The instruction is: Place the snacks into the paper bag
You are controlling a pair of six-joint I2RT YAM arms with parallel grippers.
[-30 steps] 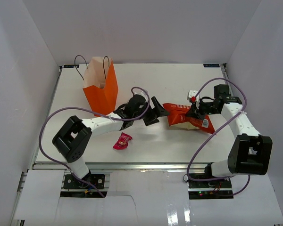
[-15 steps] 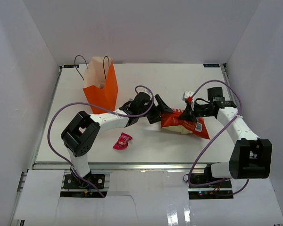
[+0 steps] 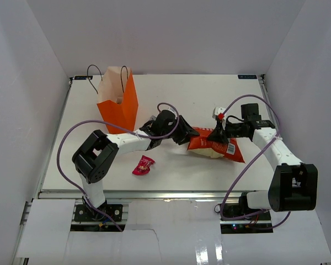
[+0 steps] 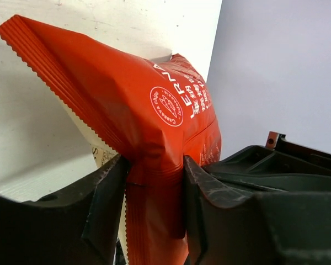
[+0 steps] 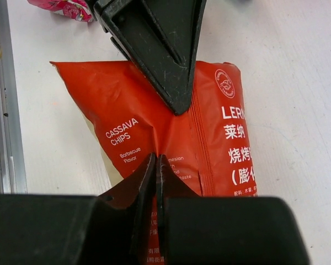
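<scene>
The red-orange chip bag (image 3: 216, 147) is held between both arms at mid-table. My left gripper (image 3: 186, 136) has its jaws closed on the bag's crimped left end (image 4: 154, 193), and both fingers (image 4: 107, 187) press the film. My right gripper (image 3: 219, 134) is shut on a pinch of the bag's top face (image 5: 171, 132), its tips (image 5: 156, 161) nearly touching. A pink wrapped candy (image 3: 144, 164) lies on the table nearer the front. The orange paper bag (image 3: 120, 105) stands upright and open at the back left, apart from both grippers.
The white table (image 3: 209, 94) is boxed in by white walls on three sides. A metal rail (image 3: 171, 194) runs along its front edge. Purple cables (image 3: 71, 135) loop off both arms. The pink candy (image 5: 63, 6) shows beyond the left fingers (image 5: 165, 49) in the right wrist view.
My right gripper carried the chip bag leftward. My left gripper, open a second ago, reached right and closed its jaws on the bag's left end.
</scene>
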